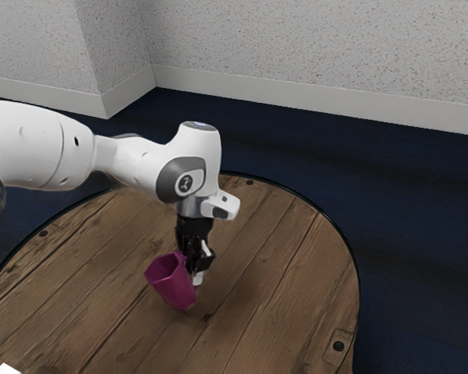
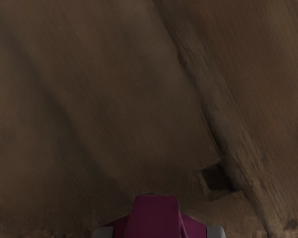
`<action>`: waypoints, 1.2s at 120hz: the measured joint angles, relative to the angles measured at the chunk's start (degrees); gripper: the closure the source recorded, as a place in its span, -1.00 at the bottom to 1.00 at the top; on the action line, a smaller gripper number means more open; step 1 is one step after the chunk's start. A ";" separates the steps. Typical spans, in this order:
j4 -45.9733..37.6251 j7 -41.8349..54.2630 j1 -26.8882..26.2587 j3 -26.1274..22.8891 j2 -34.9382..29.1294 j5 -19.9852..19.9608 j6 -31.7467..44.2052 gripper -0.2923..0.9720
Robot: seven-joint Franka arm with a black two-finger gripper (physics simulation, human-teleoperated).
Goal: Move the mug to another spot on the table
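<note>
One magenta mug [image 1: 170, 280], tilted, gripped by the hand [image 1: 197, 269], over wooden table [image 1: 281, 257]

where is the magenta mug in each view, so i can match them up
Exterior view: magenta mug tilted, gripped by the fingers, low centre, over the wooden table.
Wrist view: magenta mug directly under the hand.
Shared landmark: the wooden table's planks.

Speckled walls [image 1: 296, 39], navy floor [image 1: 398, 171], wooden table [image 1: 296, 265]
</note>
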 joint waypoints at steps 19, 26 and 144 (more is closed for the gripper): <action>7.93 -2.30 1.72 0.23 4.18 2.30 -10.03 0.49; 12.14 -2.97 3.51 0.40 7.19 2.64 -12.97 0.48; 39.02 -8.46 13.02 -0.02 28.98 3.11 -25.08 0.39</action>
